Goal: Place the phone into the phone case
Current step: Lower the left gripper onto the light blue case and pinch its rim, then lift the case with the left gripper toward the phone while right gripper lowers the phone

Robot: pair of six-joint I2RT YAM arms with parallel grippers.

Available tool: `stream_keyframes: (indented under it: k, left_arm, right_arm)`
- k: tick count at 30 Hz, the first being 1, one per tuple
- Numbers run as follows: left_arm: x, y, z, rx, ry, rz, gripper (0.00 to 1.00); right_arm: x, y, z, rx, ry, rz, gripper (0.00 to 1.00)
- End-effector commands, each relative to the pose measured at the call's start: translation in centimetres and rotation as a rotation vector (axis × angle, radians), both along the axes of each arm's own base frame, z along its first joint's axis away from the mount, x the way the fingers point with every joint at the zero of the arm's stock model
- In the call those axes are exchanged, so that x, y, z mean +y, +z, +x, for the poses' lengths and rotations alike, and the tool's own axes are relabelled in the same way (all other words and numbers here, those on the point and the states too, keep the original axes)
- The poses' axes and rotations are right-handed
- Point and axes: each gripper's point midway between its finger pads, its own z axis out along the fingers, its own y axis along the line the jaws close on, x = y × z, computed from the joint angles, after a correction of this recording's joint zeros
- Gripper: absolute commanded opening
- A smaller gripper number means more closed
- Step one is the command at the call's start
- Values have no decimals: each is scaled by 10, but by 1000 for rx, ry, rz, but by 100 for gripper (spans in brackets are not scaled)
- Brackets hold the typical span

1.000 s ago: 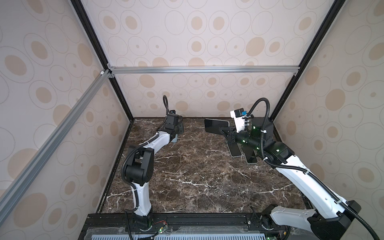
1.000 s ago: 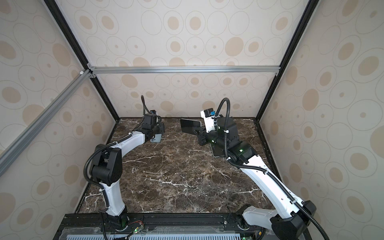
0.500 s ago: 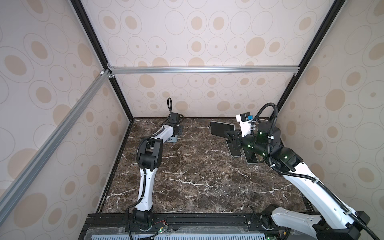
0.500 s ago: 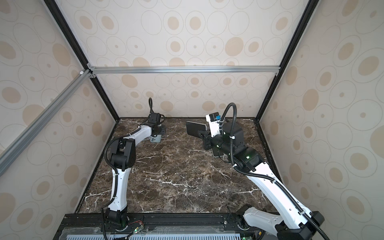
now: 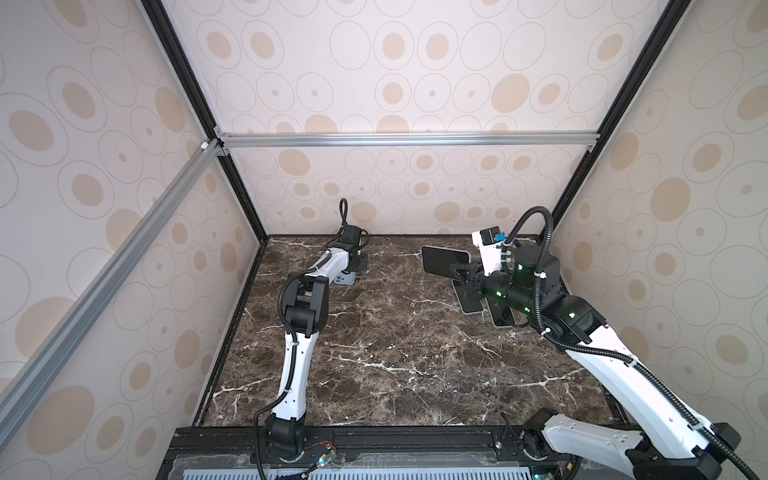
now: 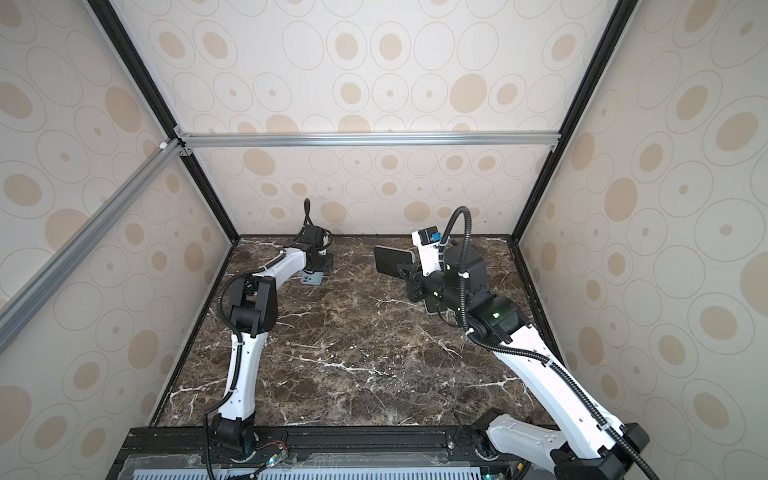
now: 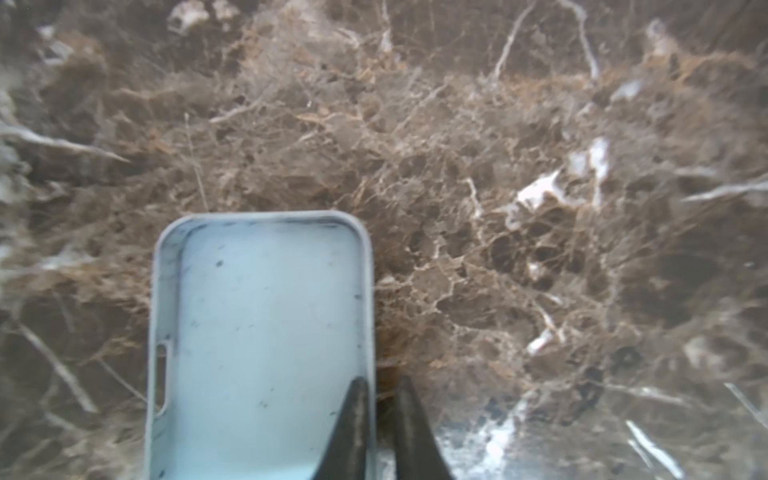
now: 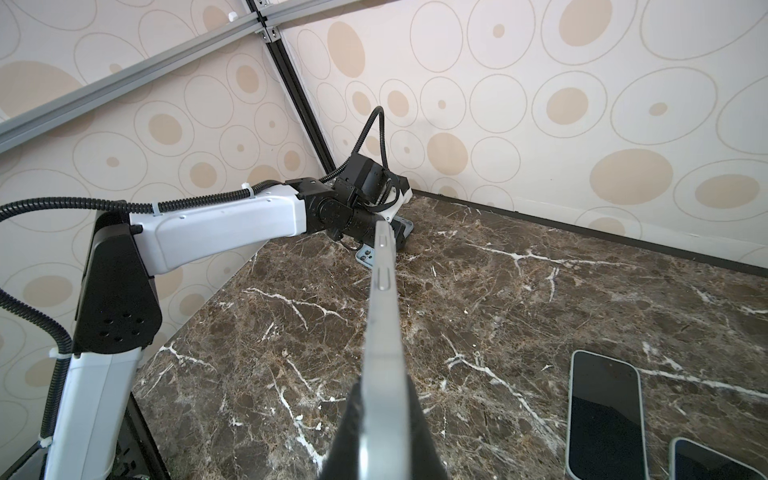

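Observation:
The phone case is pale blue and lies open side up on the marble at the far left, also visible in both top views. My left gripper is shut on the case's long side wall, one finger inside and one outside. My right gripper is shut on the phone, seen edge-on with its silver frame. In both top views the phone is held above the table at the far right, dark screen showing, well apart from the case.
Two other phones lie flat, screens up, on the marble below the right arm. Patterned walls and black frame posts close in the back and sides. The left arm stretches along the left wall.
The left gripper went from open to shut on the case wall as that arm stretched out. The right arm drew back only slightly to the right with the phone.

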Motion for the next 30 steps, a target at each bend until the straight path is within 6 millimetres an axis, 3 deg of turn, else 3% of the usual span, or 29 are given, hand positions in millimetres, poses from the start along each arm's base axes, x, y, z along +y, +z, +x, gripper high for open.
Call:
stream_keyframes:
  k: [1,6,12,19,25,30]
  left_arm:
    - [-7,-10,-26,78,-81,-1,3]
    - [-25,-8,-57,69,-177,-12,0]
    - [-61,-7,-115,109,-338,-42,0]
    - [-120,0,-218,113,-686,-67,0]
    - [-140,0,-299,69,-1044,-16,0]
    - [-138,12,-312,-22,-1132,17,0]
  right_arm:
    - [-3,21,-2,-66,-5,34,0]
    - [-1,19,2,-59,-10,51,0]
    - [9,12,9,-25,6,79,0]
    - [10,7,11,-13,1,83,0]
    - [7,0,8,11,-10,76,0]
    - [5,-3,6,38,-20,89,0]
